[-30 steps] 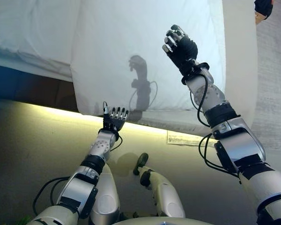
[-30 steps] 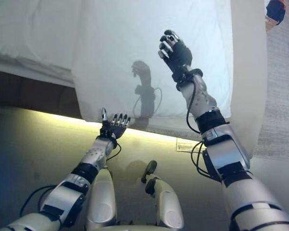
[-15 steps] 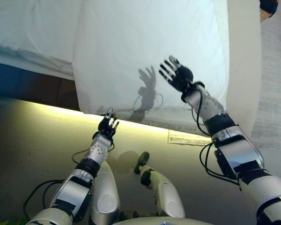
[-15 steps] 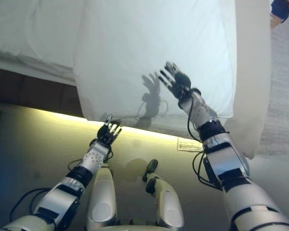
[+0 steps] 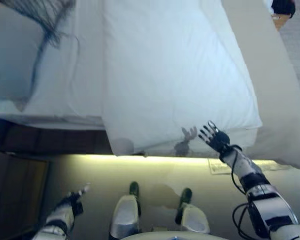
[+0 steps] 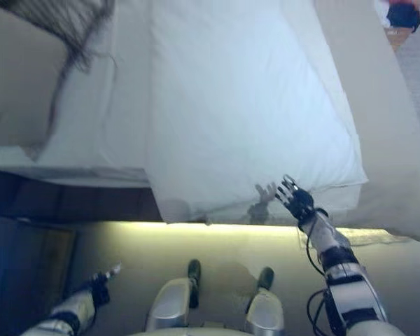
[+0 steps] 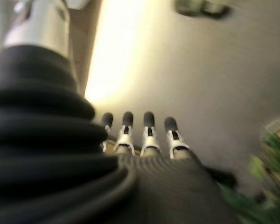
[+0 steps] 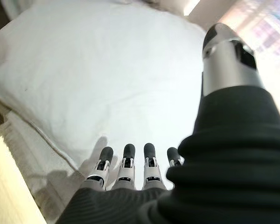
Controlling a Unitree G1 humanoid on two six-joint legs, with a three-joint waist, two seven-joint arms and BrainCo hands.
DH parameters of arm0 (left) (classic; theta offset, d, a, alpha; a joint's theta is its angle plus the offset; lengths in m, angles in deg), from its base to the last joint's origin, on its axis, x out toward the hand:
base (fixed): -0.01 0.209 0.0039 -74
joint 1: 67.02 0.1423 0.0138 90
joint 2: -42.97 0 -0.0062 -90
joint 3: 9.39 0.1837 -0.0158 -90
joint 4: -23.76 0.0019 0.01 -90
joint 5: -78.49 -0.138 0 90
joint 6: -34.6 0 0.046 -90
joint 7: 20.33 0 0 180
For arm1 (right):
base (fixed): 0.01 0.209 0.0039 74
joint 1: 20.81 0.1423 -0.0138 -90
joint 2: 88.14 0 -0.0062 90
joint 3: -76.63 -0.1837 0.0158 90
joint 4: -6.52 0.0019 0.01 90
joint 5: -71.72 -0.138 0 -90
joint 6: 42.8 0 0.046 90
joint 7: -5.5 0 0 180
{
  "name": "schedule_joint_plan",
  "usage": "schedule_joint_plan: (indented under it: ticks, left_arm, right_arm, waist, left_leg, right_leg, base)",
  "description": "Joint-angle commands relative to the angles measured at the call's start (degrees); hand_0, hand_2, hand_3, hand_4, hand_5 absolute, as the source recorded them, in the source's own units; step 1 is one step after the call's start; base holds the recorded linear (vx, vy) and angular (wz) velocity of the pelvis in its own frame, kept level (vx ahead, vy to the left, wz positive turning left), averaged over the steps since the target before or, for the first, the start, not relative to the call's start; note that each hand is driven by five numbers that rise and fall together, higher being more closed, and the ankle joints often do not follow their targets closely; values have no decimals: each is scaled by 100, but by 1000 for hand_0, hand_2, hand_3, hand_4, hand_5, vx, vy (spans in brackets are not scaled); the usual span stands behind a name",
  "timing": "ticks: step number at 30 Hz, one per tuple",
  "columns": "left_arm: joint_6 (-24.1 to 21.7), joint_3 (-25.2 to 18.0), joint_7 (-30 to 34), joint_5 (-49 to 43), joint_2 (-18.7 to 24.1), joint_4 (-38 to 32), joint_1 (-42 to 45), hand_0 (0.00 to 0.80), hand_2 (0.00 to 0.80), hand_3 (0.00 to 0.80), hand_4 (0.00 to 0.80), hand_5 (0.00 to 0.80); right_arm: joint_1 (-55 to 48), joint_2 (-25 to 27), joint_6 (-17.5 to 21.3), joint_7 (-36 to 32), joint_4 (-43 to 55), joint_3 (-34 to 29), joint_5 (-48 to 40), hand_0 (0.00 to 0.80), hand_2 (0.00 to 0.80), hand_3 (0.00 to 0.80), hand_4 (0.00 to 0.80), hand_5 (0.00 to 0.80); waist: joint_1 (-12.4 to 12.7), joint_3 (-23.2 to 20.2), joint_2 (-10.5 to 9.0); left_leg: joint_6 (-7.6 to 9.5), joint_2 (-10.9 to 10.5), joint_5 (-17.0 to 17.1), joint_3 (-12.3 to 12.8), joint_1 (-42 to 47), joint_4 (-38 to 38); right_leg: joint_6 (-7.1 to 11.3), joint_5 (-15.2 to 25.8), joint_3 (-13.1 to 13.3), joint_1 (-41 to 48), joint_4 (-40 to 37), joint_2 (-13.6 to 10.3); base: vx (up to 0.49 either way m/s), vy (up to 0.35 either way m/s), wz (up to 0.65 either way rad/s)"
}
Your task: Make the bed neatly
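A white duvet (image 5: 175, 75) lies flat across the bed, its near edge hanging just over the side. A pillow (image 5: 15, 55) with a dark pattern at its top sits at the far left on the white sheet (image 5: 82, 75). My right hand (image 5: 215, 139) hovers open, fingers spread, at the duvet's near right corner; its wrist view shows straight fingers (image 8: 126, 170) just short of the duvet (image 8: 98, 84). My left hand (image 5: 72, 200) is low over the floor at the lower left, well away from the bed, with its fingers (image 7: 147, 133) straight and holding nothing.
A beige cover (image 5: 270, 85) runs down the bed's right side. A lit strip (image 5: 155, 159) glows under the bed edge, with a paper label (image 5: 225, 166) on the floor beside it. A dark wooden panel (image 5: 15, 195) stands at lower left. A dark bundle of clothing shows top right.
The camera has shifted, showing more of the bed. My right hand has drawn back from the duvet's middle to its near right corner. My left hand has moved sideways away from the bed edge.
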Motion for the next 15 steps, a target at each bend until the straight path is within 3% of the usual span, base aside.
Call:
schedule_joint_plan:
  ticks: [1, 3, 6, 8, 9, 10, 11, 12, 14, 15]
  left_arm:
    - [31, 193, 143, -540, 73, 151, 384, 0, 0, 0, 0, 0]
    - [129, 313, 102, -709, -20, 159, 565, 0, 0, 0, 0, 0]
    - [184, 254, 155, -780, -128, 230, 598, 0, 0, 0, 0, 0]
    - [144, 240, 192, -846, -178, 282, 577, 0, 0, 0, 0, 0]
    - [113, 313, 186, -649, -152, 296, 598, 0, 0, 0, 0, 0]
    - [160, 164, 220, -445, -203, 269, 670, 0, 0, 0, 0, 0]
    - [149, 106, 244, -353, -241, 248, 714, 0, 0, 0, 0, 0]
    - [69, -3, 297, -260, -305, 250, 749, 0, 0, 0, 0, 0]
    - [36, -75, 378, -225, -399, 257, 726, 0, 0, 0, 0, 0]
    - [13, -77, 391, -140, -429, 271, 715, 0, 0, 0, 0, 0]
  right_arm:
    - [-385, -135, 195, -351, 11, -235, 107, 0, 0, 0, 0, 0]
    - [-662, -299, 202, -293, 61, -224, 15, 0, 0, 0, 0, 0]
    - [-758, -444, 88, -297, 15, -277, 121, 0, 0, 0, 0, 0]
    - [-805, -466, 53, -453, -141, -344, 271, 0, 0, 0, 0, 0]
    - [-835, -505, 62, -428, -177, -329, 311, 0, 0, 0, 0, 0]
    - [-937, -493, -30, -343, -194, -309, 355, 0, 0, 0, 0, 0]
    - [-990, -492, -52, -353, -168, -300, 435, 0, 0, 0, 0, 0]
    - [-1078, -443, -75, -508, -160, -328, 619, 0, 0, 0, 0, 0]
    - [-1081, -309, -99, -701, -330, -344, 793, 0, 0, 0, 0, 0]
    - [-1046, -254, -89, -778, -416, -359, 879, 0, 0, 0, 0, 0]
  waist:
    - [-42, -451, -64]
    - [-209, -566, -120]
    - [-323, -636, -216]
    - [-397, -647, -272]
    - [-430, -687, -314]
    - [-401, -795, -321]
    - [-418, -826, -310]
    - [-406, -855, -329]
    - [-297, -843, -421]
    - [-277, -850, -434]
  left_leg:
    - [259, -81, -3, 274, 420, -237]
    - [296, -211, 50, 291, 678, -554]
    - [290, -380, -50, 407, 1022, -820]
    - [362, -464, -307, 301, 1149, -697]
    - [412, -469, -478, 292, 1085, -468]
    - [330, -429, -497, 215, 1080, -101]
    - [282, -407, -486, 206, 1081, 76]
    - [168, -330, -273, 307, 909, 530]
    - [-53, 2, 57, 438, 449, 1302]
    - [-106, 166, 128, 463, 362, 1261]
  right_leg:
    - [353, 770, 418, -505, 1392, -410]
    - [393, 796, 399, -828, 1218, 115]
    - [446, 941, -1, -1111, 696, 276]
    - [411, 861, -6, -1242, 394, 422]
    - [273, 554, 58, -1103, 291, 509]
    - [82, 257, 27, -831, 169, 588]
    - [1, 148, 28, -739, 135, 657]
    - [-93, 97, -5, -506, -33, 663]
    - [-263, -61, -82, -85, -259, 618]
    - [-274, -118, -56, 23, -298, 617]
  base:
    - [263, 111, -9]
    - [297, -8, -22]
    - [269, -74, -18]
    - [281, -154, -4]
    - [348, -207, 7]
    - [312, -162, 17]
    - [298, -125, 18]
    - [201, -93, 21]
    - [213, -69, 13]
    - [224, 54, 3]
